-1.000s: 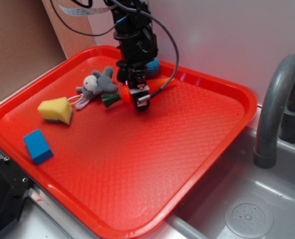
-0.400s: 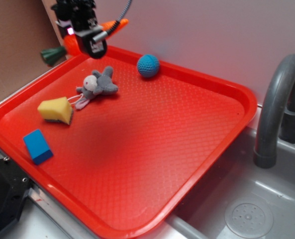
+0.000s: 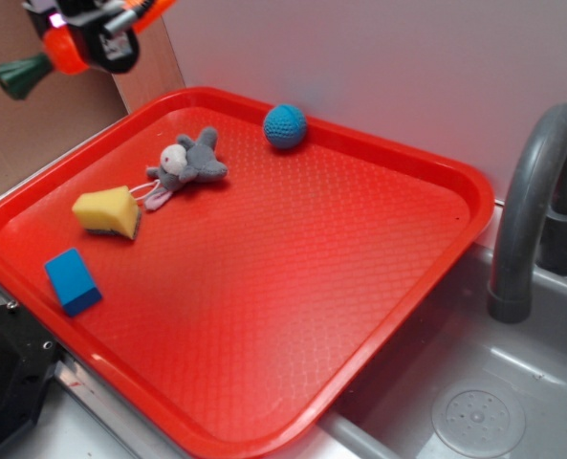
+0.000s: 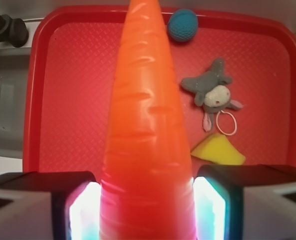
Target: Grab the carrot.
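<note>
A: Setting?
B: A white wall behind, a brown board at the back left, and a red tray [image 3: 426, 182] lying partly over a grey sink [image 3: 512, 382] with a grey faucet [image 3: 536, 191] at the right.

A: What is cut off or hard to read?
B: The gripper [image 3: 92, 33] sits at the top left corner of the exterior view, mostly out of frame; only its lower part shows. In the wrist view its fingers [image 4: 38, 202] appear only as two blocks at the bottom edge, glowing on their inner faces. The carrot's thick end is cut off there by the lower edge of the frame.

A: Carrot?
B: The carrot [image 4: 148, 130], glossy orange, is clamped between the two fingers, raised off the tray beyond its back left corner. Its dark green stem end points left in the exterior view.

A: Tray contents?
B: Four items. A blue knitted ball [image 3: 284, 125] by the far rim. A grey plush animal [image 3: 189, 164] near the back left, with a thin loop at its side. A yellow sponge wedge [image 3: 108, 211] just beside the plush. A blue block [image 3: 73, 281] by the near left rim, apart from the rest.
</note>
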